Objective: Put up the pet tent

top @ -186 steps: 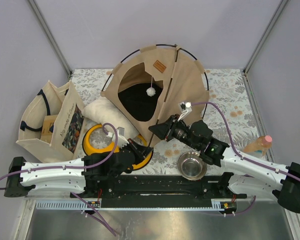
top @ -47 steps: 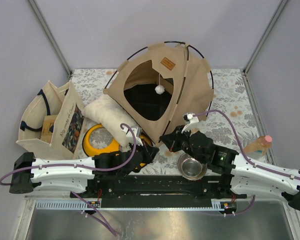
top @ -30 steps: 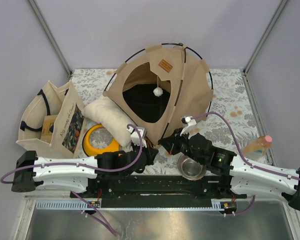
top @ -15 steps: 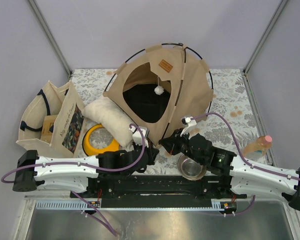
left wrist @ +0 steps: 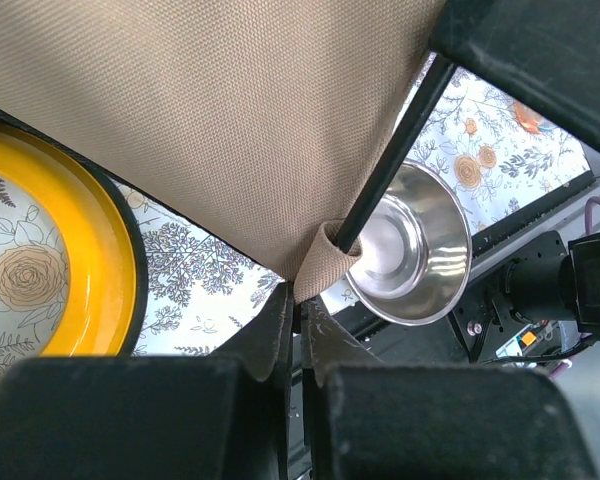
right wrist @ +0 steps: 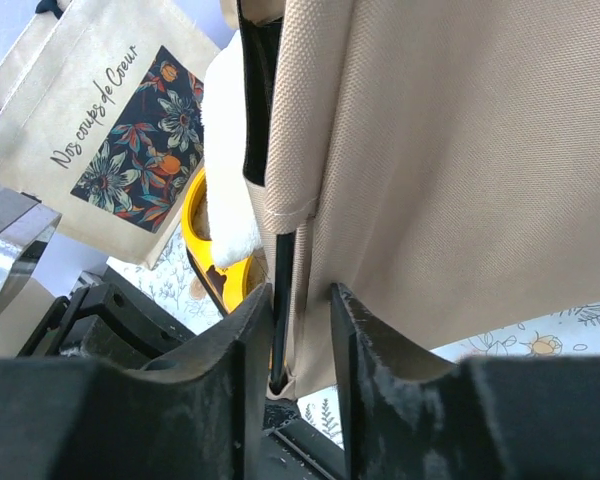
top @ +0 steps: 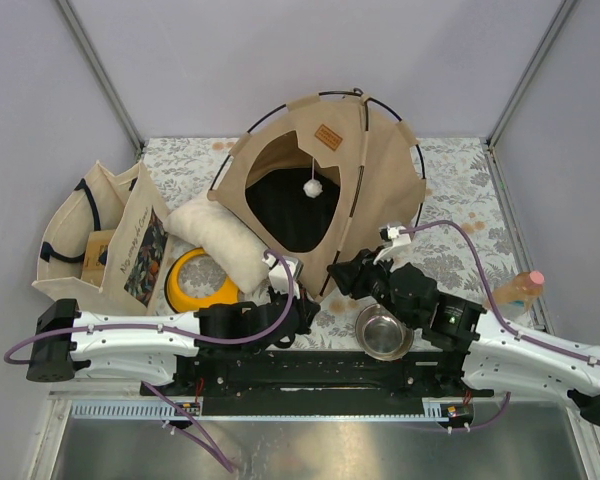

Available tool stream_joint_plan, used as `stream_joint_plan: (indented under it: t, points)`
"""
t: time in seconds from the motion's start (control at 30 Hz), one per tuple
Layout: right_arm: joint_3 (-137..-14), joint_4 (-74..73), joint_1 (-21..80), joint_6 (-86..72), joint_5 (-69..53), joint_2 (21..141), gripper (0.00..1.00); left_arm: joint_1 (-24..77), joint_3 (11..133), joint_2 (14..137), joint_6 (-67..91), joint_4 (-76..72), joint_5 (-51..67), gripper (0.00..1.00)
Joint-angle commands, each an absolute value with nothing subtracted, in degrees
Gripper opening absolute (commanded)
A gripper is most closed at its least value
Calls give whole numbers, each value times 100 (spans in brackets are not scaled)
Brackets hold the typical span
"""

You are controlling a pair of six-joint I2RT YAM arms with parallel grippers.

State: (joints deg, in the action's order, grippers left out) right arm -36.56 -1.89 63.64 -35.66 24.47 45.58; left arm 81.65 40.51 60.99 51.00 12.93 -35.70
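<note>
A table (top: 460,180) covered in a flowered cloth fills the space between grey walls. The pet tent (top: 380,170), the biggest thing on it, stands upright at the middle and back, its tan canvas stretched over thin black hoops and its dark opening facing the near left. To the left, at the table's edge, stands a cream tote bag (top: 130,235) with a flower print and dark handles. A white fluffy cushion (top: 225,240) lies between the bag and the tent, leaning against the tent's left front. A yellow dish (top: 195,285) sits just in front of the cushion and is partly covered by it. A steel bowl (top: 383,330) rests near the front edge, right of centre, and a small bottle (top: 515,290) with a pink cap stands at the far right. Both arms reach in to the tent's near corner. The left gripper (left wrist: 298,305) has its fingers pressed almost together on the lowest tip of the canvas, where a pole (left wrist: 385,160) ends in its sleeve. The right gripper (right wrist: 298,300) is still partly open beside the hemmed edge and the pole inside it. A brown label (top: 328,137) sits above the opening, and a white pompom (top: 313,187) hangs in it on a string.
</note>
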Motion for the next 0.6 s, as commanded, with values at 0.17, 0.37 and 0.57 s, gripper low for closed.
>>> stream_joint_plan:
  t: [0.17,0.37,0.57]
  points:
    - [-3982,-114,6310,-3436,2664,4825,5,8235,4263,6047,5124,1187,-3322,0]
    - [-3780,-53,6302,-3603,2365,4966,0,8235,4324,6021,4870,871,-3349,0]
    - [-3595,167,6302,-3420,2215,4905,0,8244,4377,6117,4641,545,-3463,22]
